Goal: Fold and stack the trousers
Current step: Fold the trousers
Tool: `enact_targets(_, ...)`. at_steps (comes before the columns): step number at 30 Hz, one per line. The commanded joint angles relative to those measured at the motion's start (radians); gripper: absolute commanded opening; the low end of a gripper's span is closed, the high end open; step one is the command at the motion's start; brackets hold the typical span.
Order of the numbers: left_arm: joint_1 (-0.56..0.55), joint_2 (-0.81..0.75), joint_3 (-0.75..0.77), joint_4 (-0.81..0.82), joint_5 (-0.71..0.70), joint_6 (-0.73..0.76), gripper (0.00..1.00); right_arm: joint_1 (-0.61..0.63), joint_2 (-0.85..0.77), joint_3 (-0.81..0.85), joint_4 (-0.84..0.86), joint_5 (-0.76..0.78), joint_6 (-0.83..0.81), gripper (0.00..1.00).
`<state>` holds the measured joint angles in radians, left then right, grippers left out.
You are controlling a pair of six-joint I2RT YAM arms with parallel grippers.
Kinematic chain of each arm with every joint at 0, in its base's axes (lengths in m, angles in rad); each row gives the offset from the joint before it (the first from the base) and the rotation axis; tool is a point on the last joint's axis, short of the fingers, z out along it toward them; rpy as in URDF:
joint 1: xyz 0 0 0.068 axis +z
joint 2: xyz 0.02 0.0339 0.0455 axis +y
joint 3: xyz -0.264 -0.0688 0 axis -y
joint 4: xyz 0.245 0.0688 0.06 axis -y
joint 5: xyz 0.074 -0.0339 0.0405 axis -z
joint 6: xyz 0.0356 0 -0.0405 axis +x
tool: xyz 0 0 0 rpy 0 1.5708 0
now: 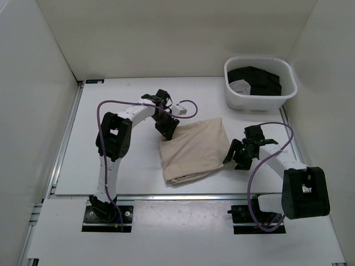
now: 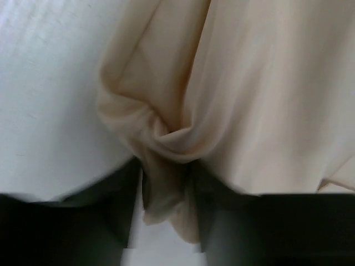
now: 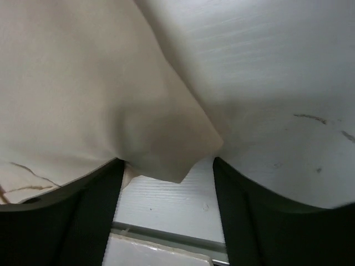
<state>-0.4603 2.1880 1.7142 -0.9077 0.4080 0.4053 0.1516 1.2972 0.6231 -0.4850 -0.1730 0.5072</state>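
The trousers (image 1: 194, 149) lie folded into a rough rectangle on the table (image 1: 127, 172), between the two claws. The left gripper (image 2: 166, 185) sits at the bundle's far left corner. Its fingers are spread, and a bunched twist of beige cloth sits in the gap between them. The right gripper (image 3: 169, 166) stands at the bundle's right edge with its fingers spread wide, and a cloth corner pokes just into the gap, unpinched. Beyond the right claw, well apart, a white basket (image 1: 260, 101) holds dark clothing (image 1: 258, 80).
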Motion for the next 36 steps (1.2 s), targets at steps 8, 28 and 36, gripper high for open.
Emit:
enact_targets(8,0.046,-0.044,0.048,-0.034,-0.018,0.021,0.14,-0.052,-0.004,-0.068,0.092,-0.049,-0.002,0.1)
enact_targets(28,0.046,0.174,0.338,0.006,-0.333,0.182,0.34,-0.052,-0.016,0.001,0.065,-0.164,-0.084,0.22)
enact_targets(36,0.064,0.174,0.349,0.026,-0.342,0.158,0.37,-0.052,0.003,0.075,0.187,-0.207,-0.058,0.75)
